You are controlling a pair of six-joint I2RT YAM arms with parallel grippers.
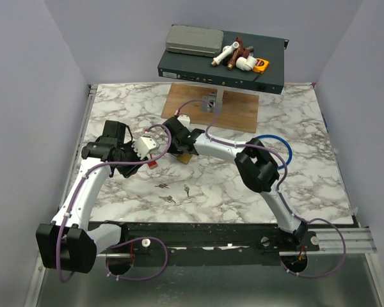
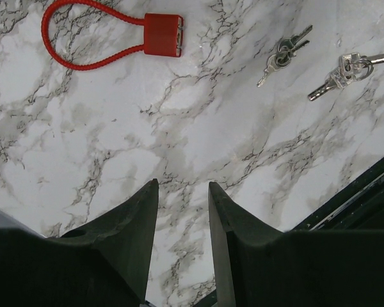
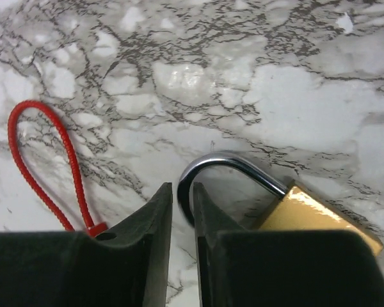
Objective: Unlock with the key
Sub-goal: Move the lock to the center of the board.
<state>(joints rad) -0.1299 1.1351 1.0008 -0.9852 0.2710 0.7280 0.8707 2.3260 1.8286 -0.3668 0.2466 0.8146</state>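
I see my right gripper point(image 3: 181, 188) over the marble table point(image 3: 294, 96), with just a thin gap between its fingers. A gold padlock point(image 3: 313, 220) lies on the right. Its silver loop point(image 3: 224, 160) bends down by my fingertips. A red cord point(image 3: 45, 153) loops on the left.

Padlock point(image 3: 313, 217) right of cable lock point(image 2: 163, 35), keys point(image 2: 345, 69) before both; all on table point(image 1: 320, 179)

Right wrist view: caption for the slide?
Right tool, barely open, beside the steel shackle of a brass padlock on marble; red cable loop at left.
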